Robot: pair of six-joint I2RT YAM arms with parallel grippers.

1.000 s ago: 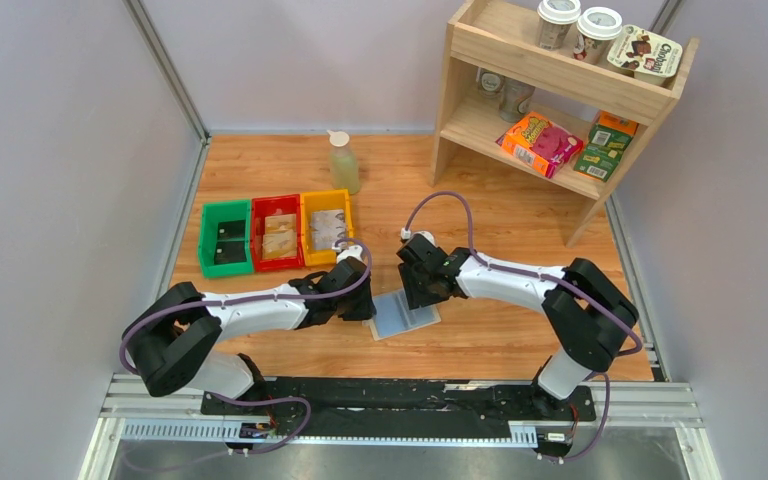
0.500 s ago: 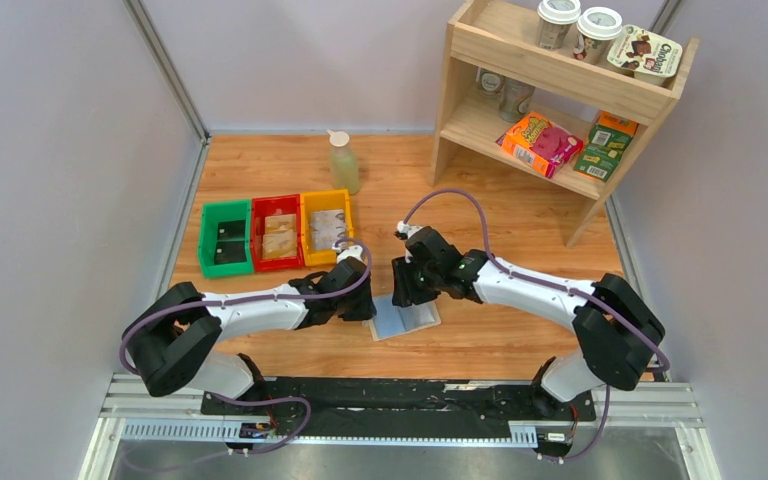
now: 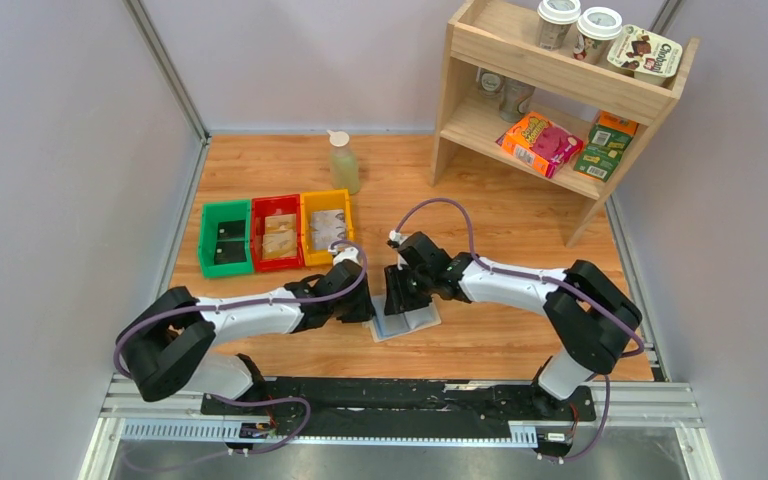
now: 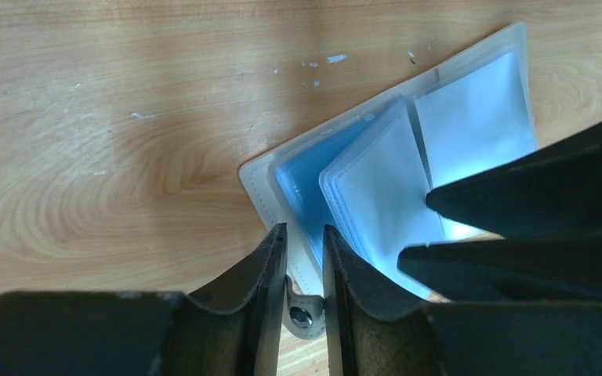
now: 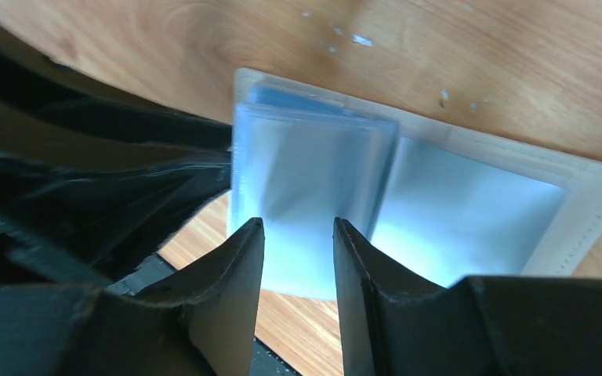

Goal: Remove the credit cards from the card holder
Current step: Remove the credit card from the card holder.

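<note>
The card holder (image 3: 417, 322) lies open on the wooden table, beige rim around pale blue clear sleeves (image 4: 376, 180). My left gripper (image 4: 304, 229) is shut on its near edge, with the clasp tab (image 4: 306, 316) pinched between the fingers; in the top view it (image 3: 363, 306) sits at the holder's left side. My right gripper (image 5: 298, 223) is open, fingers spread just above the left stack of sleeves (image 5: 306, 168), and stands over the holder in the top view (image 3: 398, 298). No card shows in the sleeves. Black, tan and silvery cards lie in the bins.
Green (image 3: 224, 238), red (image 3: 277, 234) and yellow (image 3: 327, 226) bins stand in a row behind the left arm. A bottle (image 3: 342, 162) stands behind them. A wooden shelf (image 3: 560, 90) with cups and snack boxes is at the back right. Grey walls close both sides.
My right gripper has moved left over the card holder's left sleeves. The left gripper has stayed on the holder's edge.
</note>
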